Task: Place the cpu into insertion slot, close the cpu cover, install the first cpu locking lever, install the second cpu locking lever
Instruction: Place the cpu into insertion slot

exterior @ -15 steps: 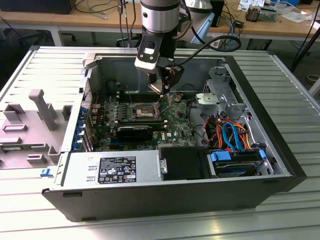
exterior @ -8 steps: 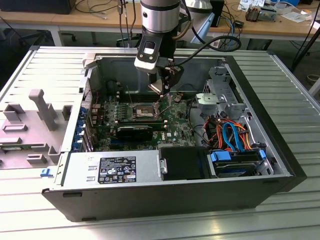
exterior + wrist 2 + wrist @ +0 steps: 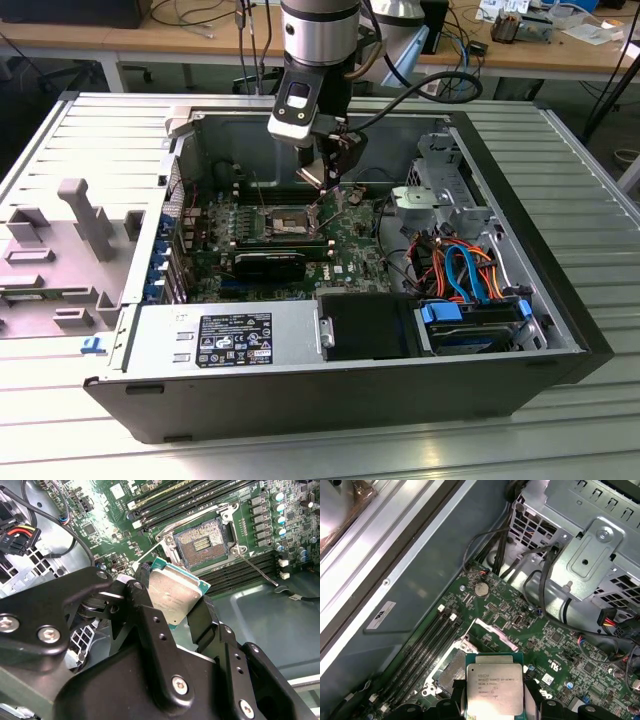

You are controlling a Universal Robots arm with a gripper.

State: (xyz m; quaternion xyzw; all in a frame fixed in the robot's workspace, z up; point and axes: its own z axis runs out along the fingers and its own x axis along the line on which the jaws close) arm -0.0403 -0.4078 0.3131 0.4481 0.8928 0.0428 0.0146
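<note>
The gripper (image 3: pixel 171 600) has its jaws closed on the cpu (image 3: pixel 175 591), one black finger (image 3: pixel 142 587) against each of two opposite edges. In both wrist views the chip's silver-grey metal top faces the cameras, with a green border around it. In the first wrist view the cpu (image 3: pixel 494 685) partly covers the insertion slot (image 3: pixel 451 672) that lies below it.

The cpu is held above the green motherboard (image 3: pixel 107 555), near the slot and not seated. In the second wrist view the insertion slot (image 3: pixel 202 539) is uncovered, with its contact field exposed inside the silver rim. The cpu cover (image 3: pixel 492 632) is swung away from the socket and lies beside it. One thin locking lever (image 3: pixel 257 570) is released and angles out across the long black memory slots (image 3: pixel 240 577).

Beyond the socket, the board carries a coin cell (image 3: pixel 481 589). A perforated metal drive cage (image 3: pixel 590 555) stands further off, with black cables running under it.

In the exterior view the arm (image 3: pixel 318 40) reaches down into the open computer case (image 3: pixel 560 330), which lies on a ribbed grey table (image 3: pixel 590 180). A power supply (image 3: pixel 225 335) occupies the case's near edge.
</note>
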